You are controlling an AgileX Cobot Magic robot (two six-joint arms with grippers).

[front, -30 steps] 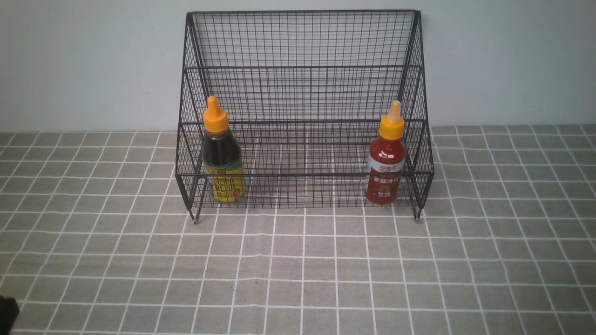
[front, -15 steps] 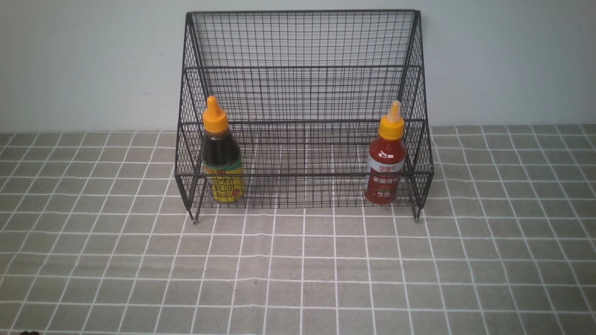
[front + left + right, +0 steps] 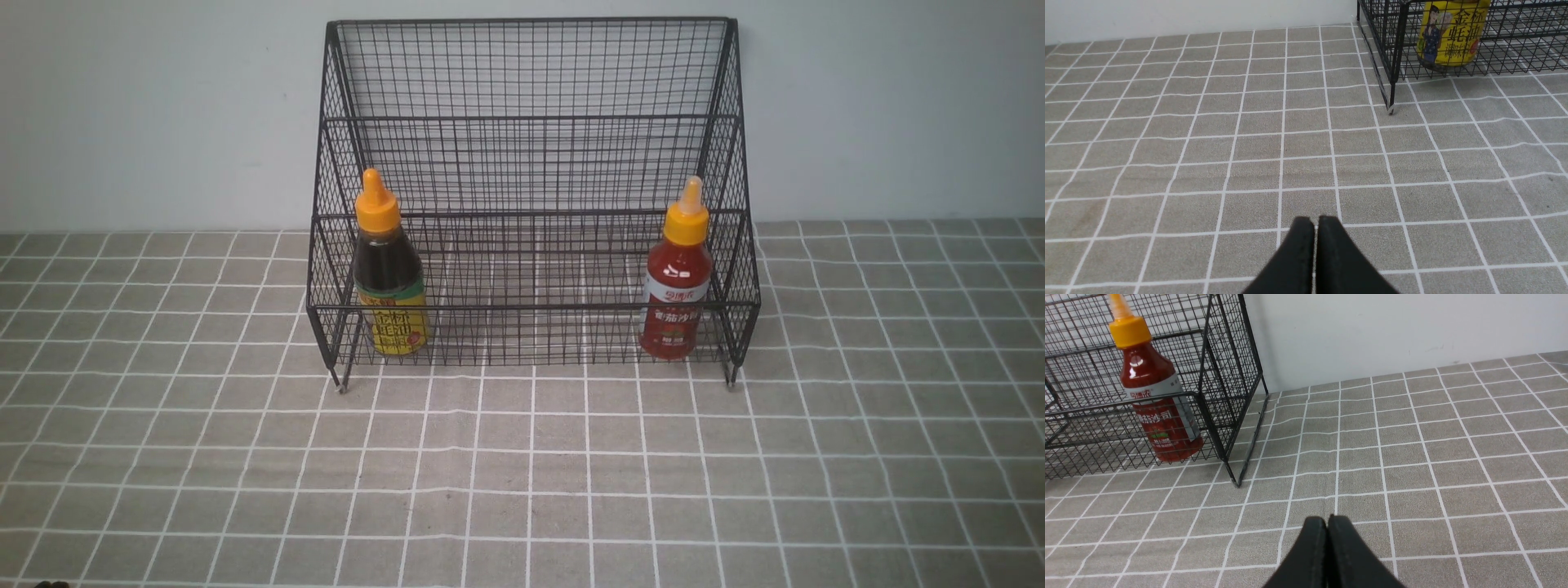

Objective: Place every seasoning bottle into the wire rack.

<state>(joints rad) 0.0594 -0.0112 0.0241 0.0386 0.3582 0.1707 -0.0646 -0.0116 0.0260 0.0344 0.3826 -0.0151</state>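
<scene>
The black wire rack (image 3: 531, 122) stands against the back wall. Inside its lowest tier, at the left end, the dark brown seasoning bottle (image 3: 390, 269) with a yellow label stands upright. At the right end stands the red seasoning bottle (image 3: 677, 278), also upright. The left wrist view shows the brown bottle's label (image 3: 1449, 34) behind the rack's corner post (image 3: 1396, 53). The right wrist view shows the red bottle (image 3: 1157, 404) inside the rack (image 3: 1220, 375). My left gripper (image 3: 1314, 220) is shut and empty over the cloth, well short of the rack. My right gripper (image 3: 1327, 520) is likewise shut and empty.
A grey tablecloth (image 3: 531, 474) with a white grid covers the table in front of the rack. A pale wall (image 3: 147, 106) rises just behind the rack. The rack's short feet (image 3: 341, 385) rest on the cloth.
A dark part of the left arm at the front view's bottom left corner has withdrawn almost out of frame. The bottles and rack have not moved.
</scene>
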